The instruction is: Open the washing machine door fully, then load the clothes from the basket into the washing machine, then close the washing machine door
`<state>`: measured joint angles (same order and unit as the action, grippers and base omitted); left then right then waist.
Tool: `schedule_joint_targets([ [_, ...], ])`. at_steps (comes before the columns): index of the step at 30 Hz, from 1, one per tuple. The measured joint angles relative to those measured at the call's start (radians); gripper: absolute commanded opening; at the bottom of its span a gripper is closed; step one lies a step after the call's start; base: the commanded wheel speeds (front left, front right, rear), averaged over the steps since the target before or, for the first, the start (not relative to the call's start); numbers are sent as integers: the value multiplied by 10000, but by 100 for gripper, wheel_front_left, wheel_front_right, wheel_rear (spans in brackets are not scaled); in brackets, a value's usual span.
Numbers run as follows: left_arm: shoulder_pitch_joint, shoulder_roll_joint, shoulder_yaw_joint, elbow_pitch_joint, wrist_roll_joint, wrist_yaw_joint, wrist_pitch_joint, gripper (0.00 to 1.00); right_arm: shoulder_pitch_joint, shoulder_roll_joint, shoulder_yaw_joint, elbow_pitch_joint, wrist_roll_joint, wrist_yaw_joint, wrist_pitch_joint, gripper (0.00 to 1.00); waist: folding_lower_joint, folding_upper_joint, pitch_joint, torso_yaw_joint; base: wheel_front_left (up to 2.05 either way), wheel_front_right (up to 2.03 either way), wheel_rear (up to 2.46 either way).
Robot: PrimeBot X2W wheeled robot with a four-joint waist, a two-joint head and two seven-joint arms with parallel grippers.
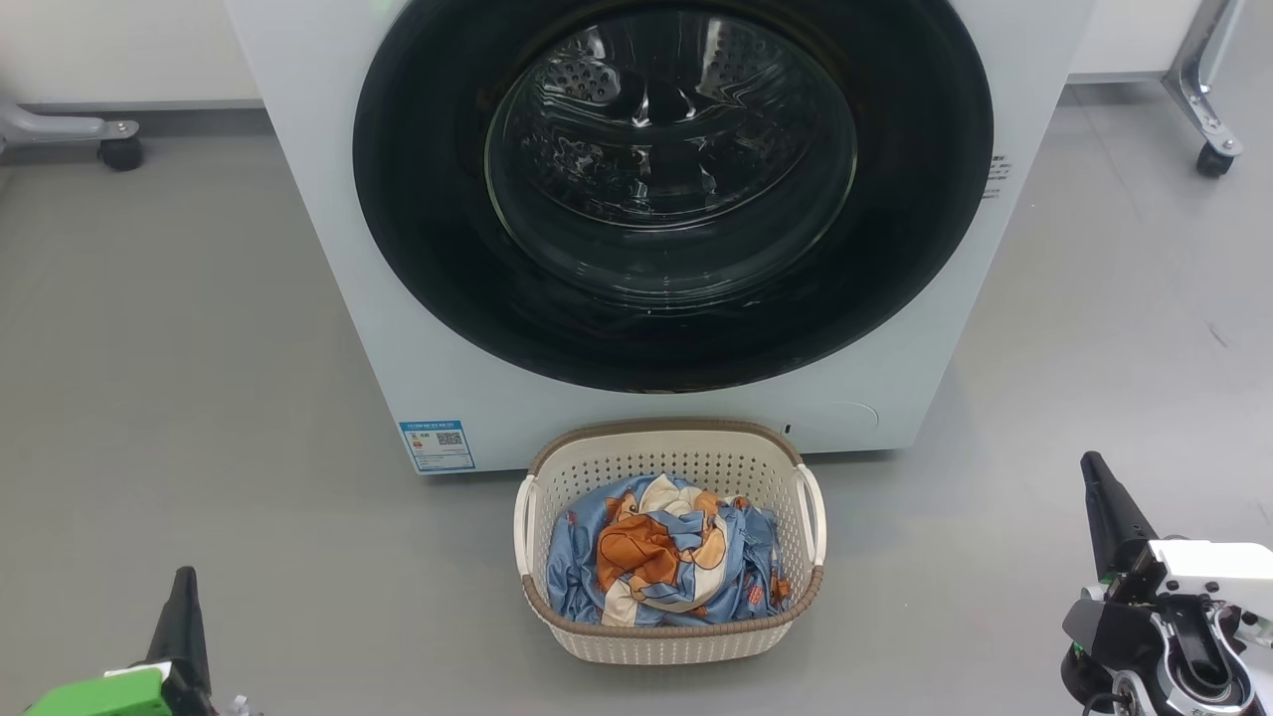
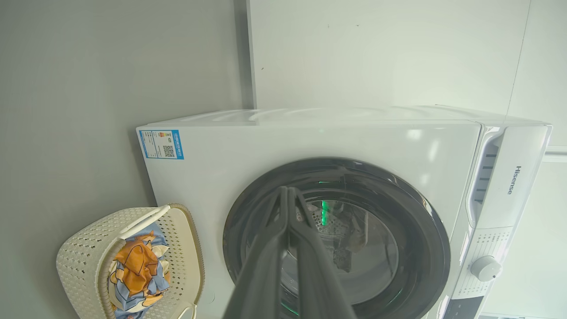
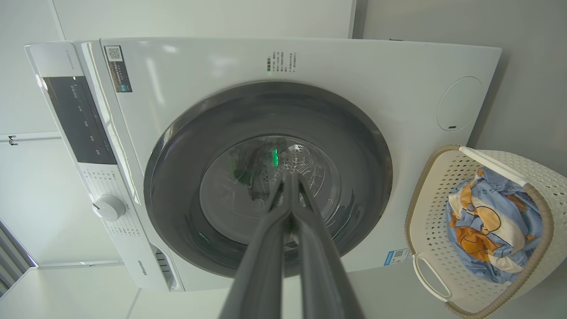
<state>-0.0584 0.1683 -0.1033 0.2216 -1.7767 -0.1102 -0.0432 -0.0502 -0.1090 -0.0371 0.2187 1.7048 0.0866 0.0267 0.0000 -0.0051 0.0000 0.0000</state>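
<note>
- The washing machine [image 1: 328, 249] is a white box that stands on the grey floor [image 1: 179, 378].
- Its round door [image 1: 418, 199], with the wide black rim, lies flat against the front and is closed. The steel drum [image 1: 676, 129] shows through the glass centre.
- The basket [image 1: 676, 636] stands on the floor directly in front of the washing machine, near its lower edge and below the door.
- The clothes [image 1: 661, 562], light-blue fabric with orange-brown bears, lie crumpled inside the basket, under its brown rim.
- The left tool [image 1: 185, 582] is low in front of the washing machine, on the left of the basket and well apart from both. Its two dark fingers are pressed together and grasp nothing.
- The right tool [image 1: 1099, 472] is low in front of the washing machine on the other side, also well apart from the basket. It is clenched and empty too.
- A blue label sticker [image 1: 437, 445] sits at the lower left corner of the washing machine front.
- A white knob [image 3: 108, 207] is on the control panel [image 3: 79, 119] of the washing machine, beyond the door rim.
</note>
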Motion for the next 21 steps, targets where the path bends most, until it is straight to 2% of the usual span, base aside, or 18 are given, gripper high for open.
schedule_joint_targets([
  [11,10,-13,0,27,0,0,0,0,16,10,-2,19,-52,0,-2,0,0,0,0,0,0,0,0],
  [12,36,-63,-6,113,0,-2,-4,100,72,42,10,98,-52,0,-2,100,0,0,0,0,0,0,0],
  [14,190,-226,-44,307,0,-2,-10,100,269,194,38,318,-52,-6,-4,100,0,0,0,0,0,0,0],
  [15,270,-314,-52,428,0,-2,-10,0,371,265,50,451,-52,-8,-4,0,0,0,0,0,0,0,0],
  [16,359,-405,-65,525,0,-2,-10,100,490,332,61,550,-52,-8,-4,100,0,0,0,0,0,0,0],
  [21,531,-593,-138,729,2,-2,-19,100,761,479,61,755,-52,-10,-27,100,0,0,4,-3,0,0,0],
])
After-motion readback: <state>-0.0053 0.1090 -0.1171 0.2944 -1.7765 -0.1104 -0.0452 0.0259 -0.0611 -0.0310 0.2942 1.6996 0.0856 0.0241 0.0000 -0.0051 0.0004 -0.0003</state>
